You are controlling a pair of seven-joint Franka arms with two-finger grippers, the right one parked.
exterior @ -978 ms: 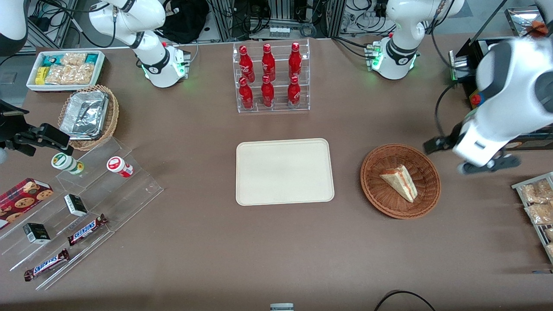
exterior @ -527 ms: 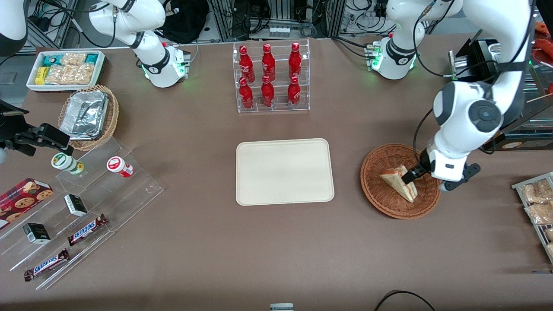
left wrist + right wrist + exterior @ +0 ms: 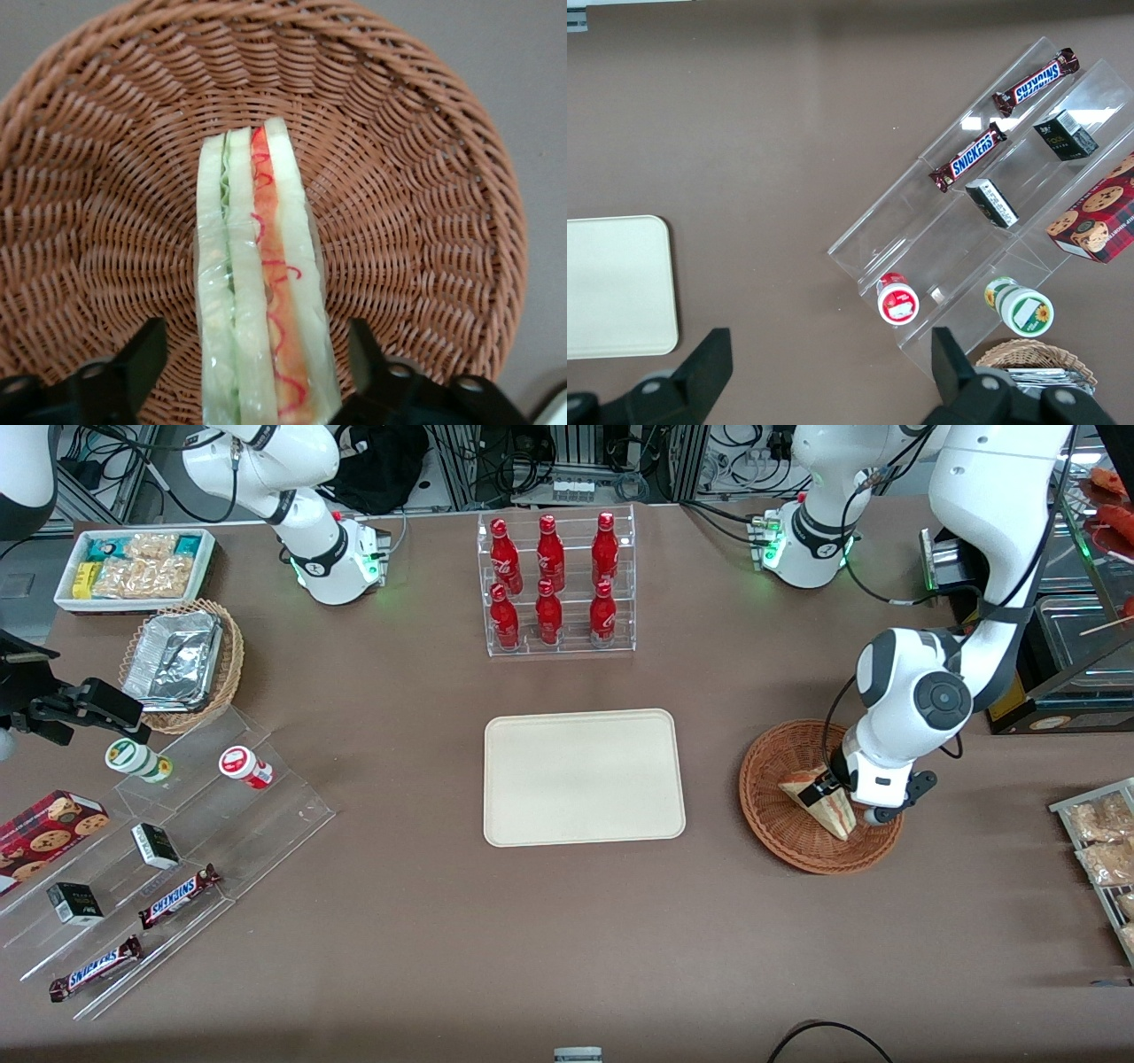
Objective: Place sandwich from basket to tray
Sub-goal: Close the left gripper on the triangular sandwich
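The sandwich (image 3: 824, 808) is a pale wedge with red and green filling, lying in the round reddish-brown wicker basket (image 3: 780, 834). My left gripper (image 3: 837, 792) is down inside the basket and open, one finger on either side of the sandwich. In the left wrist view the sandwich (image 3: 261, 292) stands on edge between the two black fingers (image 3: 146, 352), with a gap of basket (image 3: 416, 177) weave showing on each side. The cream tray (image 3: 585, 775) lies flat beside the basket, toward the parked arm's end, with nothing on it.
A clear rack of red bottles (image 3: 554, 584) stands farther from the front camera than the tray. Snack packs (image 3: 1103, 841) lie at the working arm's end. A clear stepped shelf (image 3: 177, 833), a tan basket with foil (image 3: 182, 664) and a white bin (image 3: 133, 567) sit at the parked arm's end.
The left arm shifted only a little sideways over the basket. Its gripper came down until the open fingers stood on both sides of the sandwich.
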